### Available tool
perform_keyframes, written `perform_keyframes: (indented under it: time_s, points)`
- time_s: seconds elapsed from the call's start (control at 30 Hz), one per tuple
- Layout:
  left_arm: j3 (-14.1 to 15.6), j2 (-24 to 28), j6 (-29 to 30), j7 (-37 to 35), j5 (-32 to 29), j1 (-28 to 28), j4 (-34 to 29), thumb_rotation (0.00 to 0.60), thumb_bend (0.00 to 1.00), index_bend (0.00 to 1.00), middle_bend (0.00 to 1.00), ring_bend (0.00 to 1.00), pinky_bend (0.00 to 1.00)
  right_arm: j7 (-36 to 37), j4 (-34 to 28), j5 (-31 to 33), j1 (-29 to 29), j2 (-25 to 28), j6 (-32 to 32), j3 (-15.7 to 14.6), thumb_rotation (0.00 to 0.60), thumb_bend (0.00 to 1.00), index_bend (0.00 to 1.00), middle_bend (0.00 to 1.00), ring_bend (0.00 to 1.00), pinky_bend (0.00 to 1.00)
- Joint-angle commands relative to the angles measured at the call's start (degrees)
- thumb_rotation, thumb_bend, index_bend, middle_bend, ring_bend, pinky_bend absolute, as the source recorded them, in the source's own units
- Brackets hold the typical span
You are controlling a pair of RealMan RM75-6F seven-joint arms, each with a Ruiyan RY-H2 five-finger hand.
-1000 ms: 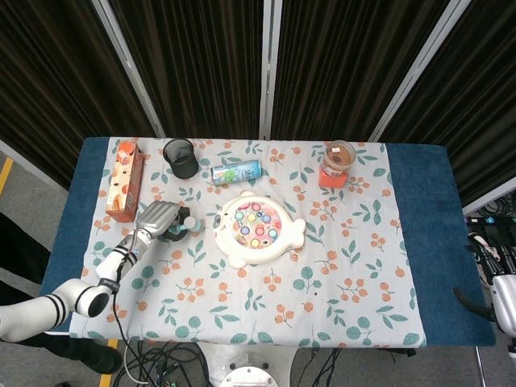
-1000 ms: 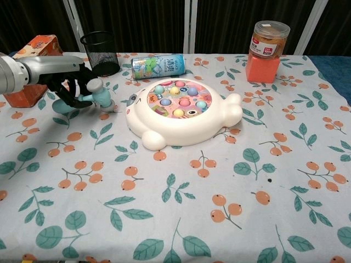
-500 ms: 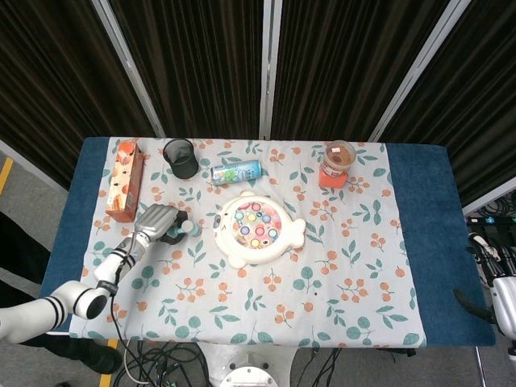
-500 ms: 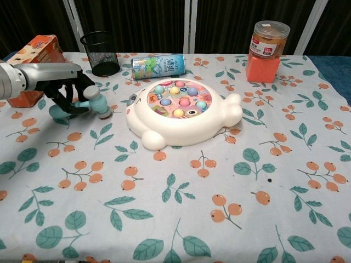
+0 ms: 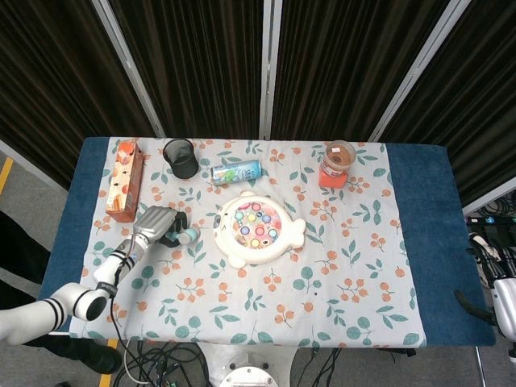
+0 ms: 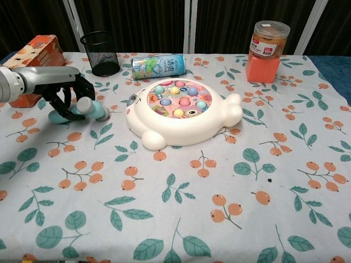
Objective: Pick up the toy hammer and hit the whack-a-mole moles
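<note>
The toy hammer (image 6: 91,108), teal with a grey head, lies low over the cloth left of the whack-a-mole toy (image 6: 184,115). My left hand (image 6: 64,94) grips its handle, fingers curled round it; the handle's teal end (image 6: 54,116) sticks out to the left. From the head view the left hand (image 5: 156,223) sits beside the hammer head (image 5: 187,235), a short gap from the white toy (image 5: 258,229) with its coloured moles. My right hand (image 5: 501,303) shows only partly at the lower right edge, off the table, its fingers unclear.
An orange carton (image 5: 124,180) stands at the far left, close behind my left hand. A black mesh cup (image 5: 181,158), a can lying on its side (image 5: 236,171) and a jar on an orange box (image 5: 337,164) line the back.
My left hand has drawn slightly toward the near edge with the hammer. The hammer head has dropped and swung lower, closer to the cloth.
</note>
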Motion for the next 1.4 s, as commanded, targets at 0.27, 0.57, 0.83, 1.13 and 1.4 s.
perform_keyframes:
  time_s: [0.27, 0.57, 0.83, 1.13, 1.4]
  points:
    - [-1.1, 0.3, -0.3, -0.5, -0.4, 0.0, 0.3, 0.6, 0.23, 0.44, 0.48, 0.35, 0.45, -0.4, -0.4, 0.0, 0.1, 0.1, -0.1, 0.1, 0.6, 0.14, 0.05, 0.25, 0.0, 0.08]
    - [-2.0, -0.2, -1.9, -0.4, -1.6, -0.9, 1.4, 0.6, 0.23, 0.44, 0.48, 0.35, 0.44, -0.5, -0.4, 0.3, 0.3, 0.1, -0.6, 0.2, 0.6, 0.15, 0.05, 0.26, 0.0, 0.08]
    - [-1.5, 0.1, -2.0, -0.1, -0.9, -0.6, 0.8, 0.6, 0.23, 0.4, 0.46, 0.31, 0.44, 0.1, 0.1, 0.6, 0.2, 0.0, -0.7, 0.3, 0.6, 0.15, 0.05, 0.26, 0.0, 0.08]
    - [-2.9, 4.0, 4.3, -3.2, 2.3, 1.8, -4.8, 0.6, 0.16, 0.14, 0.21, 0.07, 0.31, 0.7, 0.7, 0.6, 0.4, -0.1, -0.8, 0.4, 0.6, 0.15, 0.05, 0.26, 0.0, 0.08]
    - [-4.3, 13.7, 24.2, -4.5, 5.0, 12.7, -13.2, 0.6, 0.11, 0.14, 0.17, 0.02, 0.14, 2.1, 1.5, 1.3, 0.7, 0.3, -1.4, 0.8, 0.6, 0.15, 0.05, 0.26, 0.0, 0.08]
